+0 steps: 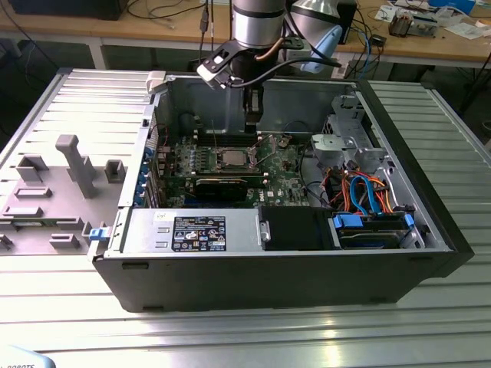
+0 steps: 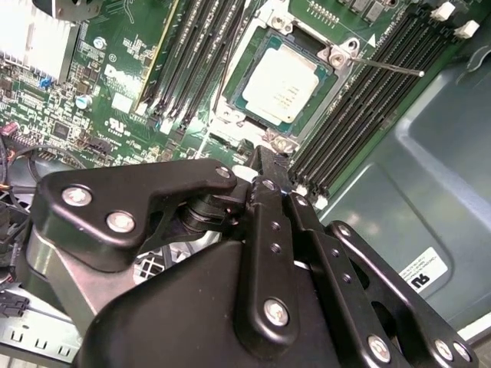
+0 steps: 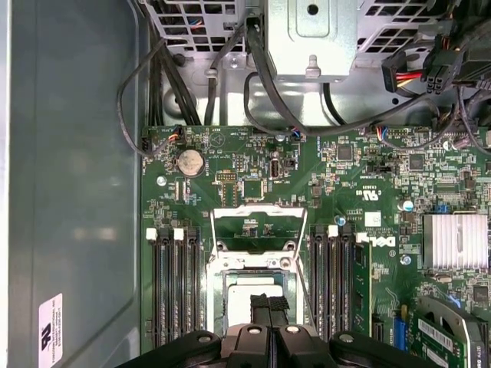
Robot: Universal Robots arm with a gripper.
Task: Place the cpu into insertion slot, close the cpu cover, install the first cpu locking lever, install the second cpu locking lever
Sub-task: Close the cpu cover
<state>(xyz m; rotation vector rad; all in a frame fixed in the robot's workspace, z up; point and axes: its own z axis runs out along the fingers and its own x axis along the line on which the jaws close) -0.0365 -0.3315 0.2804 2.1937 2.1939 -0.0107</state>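
While gripper (image 2: 265, 159) hovers over cpu (image 2: 280, 83), cpu cover (image 3: 258, 209) open, mem slots (image 3: 173, 284) flanking.

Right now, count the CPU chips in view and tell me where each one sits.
1. The cpu lies in the insertion slot on the green board, between two banks of memory slots, near the end effector. Others may lie hidden elsewhere in the case.

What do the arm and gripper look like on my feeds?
The arm is a silver tube with a pale blue-grey joint cap; a white bracket and dark cables sit at its wrist. The gripper is matte black, built of flat linkage bars joined by silver screws.
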